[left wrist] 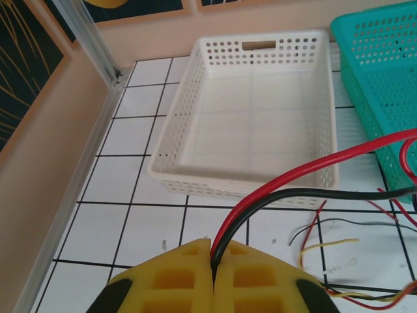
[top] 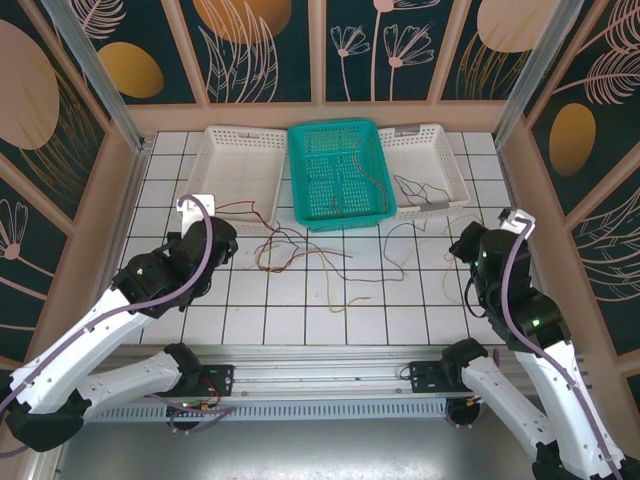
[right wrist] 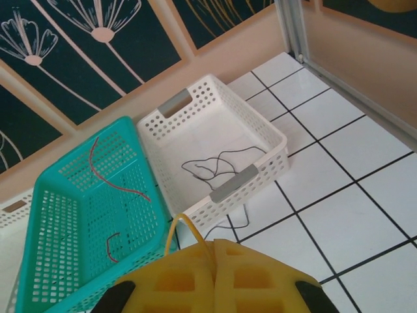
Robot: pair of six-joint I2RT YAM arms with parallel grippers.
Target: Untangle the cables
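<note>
Over the desk (top: 250, 325), in the top view, stand three baskets in a row at the far edge: one white basket (top: 240, 165) on the left, one teal basket (top: 335, 215) in the middle, and a second white one (top: 447, 165) on the right. Two arms reach in, the left arm (top: 150, 290) and the right arm (top: 520, 300). The cables (top: 300, 250) lie as a loose tangle on the tiles just before the teal basket. Its long axis runs left to right between the two arms, and the strands are too thin to count. One more thin strand lies in the teal basket and one dark one in the right white basket.

At the left wrist, the left jaws are pressed together, pinching two strands. One red cable (left wrist: 313, 169) and one black cable (left wrist: 326, 193) rise from the jaws, then bend and run off to the right. A yellow strand (left wrist: 329, 244) lies on the tiles beyond, near a white basket (left wrist: 179, 179) with the teal one (left wrist: 378, 65) beside it.

At the right wrist, the right jaws are closed on one yellow cable (right wrist: 172, 235), which arches up and to the left. One dark cable (right wrist: 215, 166) sprawls in the white basket (right wrist: 257, 179). Two reddish stretches (right wrist: 98, 156) show in the teal basket (right wrist: 45, 195).
</note>
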